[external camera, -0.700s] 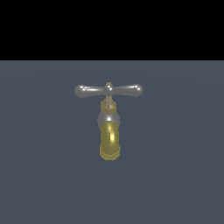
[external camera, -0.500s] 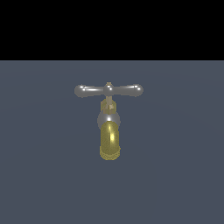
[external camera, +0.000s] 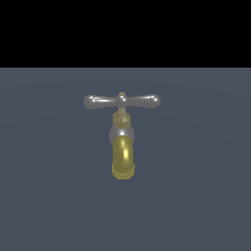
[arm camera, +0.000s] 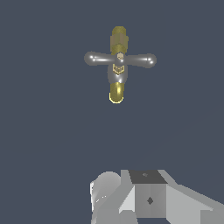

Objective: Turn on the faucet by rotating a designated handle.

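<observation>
A small faucet with a shiny yellow-brass curved spout, a rounded silver-grey body and a short brass stem stands alone on a flat, dark slate-grey surface. In the exterior view the spout curves down toward the camera, its ridged brass mouth being the part of the faucet lowest in that picture.

On top of the brass stem sits the handle, a slim glossy grey metal crossbar with two tapered arms ending in rounded knobs and a small central hub. In the exterior view it lies level across the faucet, one knob reaching toward the exterior view's left and the other toward the exterior view's right, at right angles to the spout. The wrist view shows the same faucet from above and farther off, the handle crossing over the silver-grey body and the brass spout showing beyond it.

No part of the arm shows in the exterior view. In the wrist view only a pale grey and white block of the gripper appears at the edge of the picture, well apart from the faucet and touching nothing. Its fingertips are out of the picture, so I cannot tell whether the jaws stand wide or narrow.

There is no container in either view.
</observation>
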### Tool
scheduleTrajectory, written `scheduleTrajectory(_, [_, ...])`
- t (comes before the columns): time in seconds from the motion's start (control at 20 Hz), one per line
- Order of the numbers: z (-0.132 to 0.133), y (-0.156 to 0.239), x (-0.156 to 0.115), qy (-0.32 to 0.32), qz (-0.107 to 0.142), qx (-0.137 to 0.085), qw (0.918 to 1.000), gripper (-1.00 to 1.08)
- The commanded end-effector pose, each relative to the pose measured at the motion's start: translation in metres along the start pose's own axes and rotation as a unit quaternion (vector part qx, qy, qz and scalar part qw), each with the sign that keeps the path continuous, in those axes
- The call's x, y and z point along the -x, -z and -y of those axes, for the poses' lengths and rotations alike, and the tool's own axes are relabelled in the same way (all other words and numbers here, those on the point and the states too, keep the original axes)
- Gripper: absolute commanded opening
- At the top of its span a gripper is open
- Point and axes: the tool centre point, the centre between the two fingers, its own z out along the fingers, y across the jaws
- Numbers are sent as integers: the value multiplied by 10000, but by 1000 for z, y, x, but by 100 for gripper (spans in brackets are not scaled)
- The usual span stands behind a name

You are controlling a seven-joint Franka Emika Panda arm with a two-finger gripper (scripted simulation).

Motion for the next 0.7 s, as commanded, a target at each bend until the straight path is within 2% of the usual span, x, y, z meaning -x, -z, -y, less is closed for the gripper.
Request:
scheduleTrajectory(0.0, [-5,-7,-1,186,2,-2,9998,-100])
scheduleTrajectory(0.3, [-19,-30,-5,805,7,-6,9968,-100])
scheduleTrajectory(0.65, [-39,-62,-14,1642,13,-12,9864,-100])
